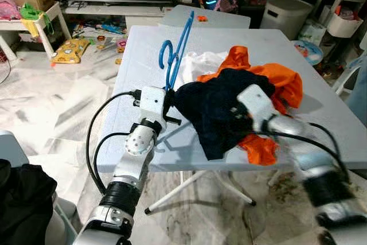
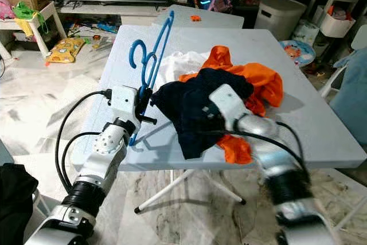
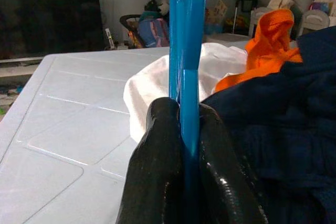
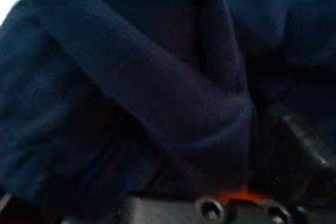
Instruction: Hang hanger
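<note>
The blue plastic hanger (image 1: 178, 47) stands tilted above the grey folding table (image 1: 229, 41), upper centre of the frame, pinched between the left gripper's (image 3: 181, 145) closed fingers. Right of it, the right gripper (image 1: 232, 112) presses into dark navy cloth (image 1: 215, 104) over orange fabric (image 1: 275, 81); whether its jaws are open or closed cannot be told.

Left gripper (image 3: 190, 145) clamped, right gripper (image 1: 232, 113) buried.
</note>
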